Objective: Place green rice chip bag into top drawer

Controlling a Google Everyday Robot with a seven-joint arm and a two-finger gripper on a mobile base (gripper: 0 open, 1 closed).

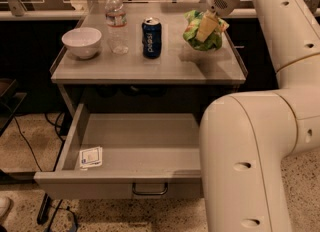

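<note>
The green rice chip bag (pixel 211 36) is crumpled and held just above the right rear part of the grey table top (pixel 150 63), with its shadow beneath it. My gripper (pixel 205 30) comes down from the arm at the upper right and is shut on the green rice chip bag, one pale finger (pixel 206 25) lying across its front. The top drawer (pixel 150 148) is pulled out wide under the table, its dark bar handle (pixel 150 190) on the front panel. My large arm segment covers the drawer's right part.
On the table stand a blue Pepsi can (pixel 151 37), a clear water bottle (pixel 116 22) and a white bowl (pixel 81 41) at the left. A small white card (pixel 91 157) lies in the drawer's front left corner. Dark cables and a stand are on the floor at left.
</note>
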